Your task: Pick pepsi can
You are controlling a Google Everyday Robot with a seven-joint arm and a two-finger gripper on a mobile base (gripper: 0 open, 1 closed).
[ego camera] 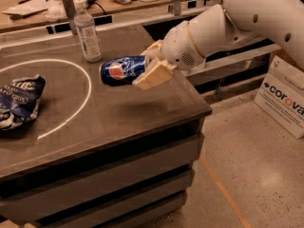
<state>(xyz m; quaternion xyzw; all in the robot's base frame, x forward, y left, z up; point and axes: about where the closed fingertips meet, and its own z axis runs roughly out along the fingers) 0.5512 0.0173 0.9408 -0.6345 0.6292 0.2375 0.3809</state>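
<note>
The pepsi can point(122, 70), blue with a round red-white-blue logo, lies on its side in the air above the dark counter point(118, 115), casting a shadow below. My gripper point(151, 66), with cream fingers point(152, 76), is shut on the can's right end. The white arm reaches in from the upper right.
A clear plastic bottle point(88, 32) with a white label stands behind the can. A crumpled blue-and-white snack bag point(18, 101) lies at the left, by a white circle line point(85, 96) on the counter. A second bench with clutter runs behind. A white cardboard box point(284, 98) stands on the floor at right.
</note>
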